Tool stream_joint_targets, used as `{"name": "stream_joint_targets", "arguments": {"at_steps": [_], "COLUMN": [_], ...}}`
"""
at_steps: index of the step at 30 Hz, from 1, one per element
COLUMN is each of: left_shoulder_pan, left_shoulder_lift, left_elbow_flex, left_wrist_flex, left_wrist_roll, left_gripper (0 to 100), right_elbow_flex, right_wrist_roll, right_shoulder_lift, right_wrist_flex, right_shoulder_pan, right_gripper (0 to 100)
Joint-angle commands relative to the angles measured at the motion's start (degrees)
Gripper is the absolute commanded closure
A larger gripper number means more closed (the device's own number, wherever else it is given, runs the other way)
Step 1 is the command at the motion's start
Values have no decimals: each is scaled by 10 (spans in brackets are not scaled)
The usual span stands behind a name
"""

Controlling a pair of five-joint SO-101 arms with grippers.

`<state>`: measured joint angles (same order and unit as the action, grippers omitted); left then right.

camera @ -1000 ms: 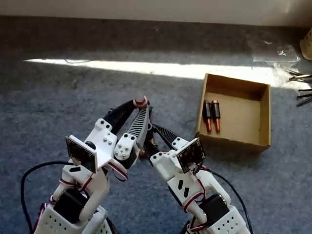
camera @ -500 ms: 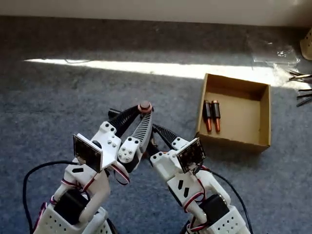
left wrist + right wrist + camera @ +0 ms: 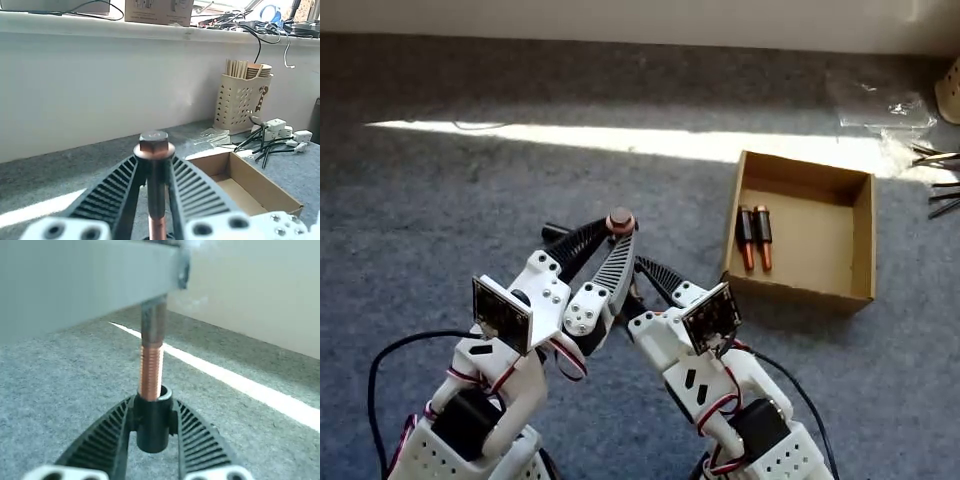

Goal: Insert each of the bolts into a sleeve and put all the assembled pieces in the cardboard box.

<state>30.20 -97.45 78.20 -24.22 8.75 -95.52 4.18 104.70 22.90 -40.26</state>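
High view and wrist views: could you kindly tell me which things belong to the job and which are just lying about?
Job: bolt, held by left end effector; sleeve, held by right end effector; cardboard box; two assembled pieces inside it.
Lying about: plastic bag; cables; slotted basket; power strips.

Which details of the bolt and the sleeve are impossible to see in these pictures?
1. Right wrist view: how deep the bolt goes; the sleeve wall hides its tip.
2. Right wrist view: the bolt head, behind a blurred grey bar.
3. High view: the sleeve, under the left gripper.
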Motion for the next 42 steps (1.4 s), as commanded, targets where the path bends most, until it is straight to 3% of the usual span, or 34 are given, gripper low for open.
{"name": "stream_joint_targets", "arguments": {"at_steps": [1,9,13,22,30,42], "left_shoulder_pan": [7,-33,-31,-31,-33,-36], "left_shoulder_lift": [-10,-10,-10,-10,-16,-16], "left_elbow_flex": [-7,27,61,63,63,73], "left_wrist_flex": [1,27,75,77,-24,-29], "left_wrist_roll": [3,4,4,5,4,3], "left_gripper": [989,989,989,989,989,989], "right_elbow_flex": [-58,-58,-58,-58,-58,-58], "right_wrist_roll": [-5,-5,-5,-5,-5,-5], "right_shoulder_lift": [7,7,7,7,7,7], "right_wrist_flex": [-15,-15,-15,-15,-15,-15], "right_shoulder_pan": [-1,-1,-1,-1,-1,-1], "right_gripper": [993,993,993,993,993,993]}}
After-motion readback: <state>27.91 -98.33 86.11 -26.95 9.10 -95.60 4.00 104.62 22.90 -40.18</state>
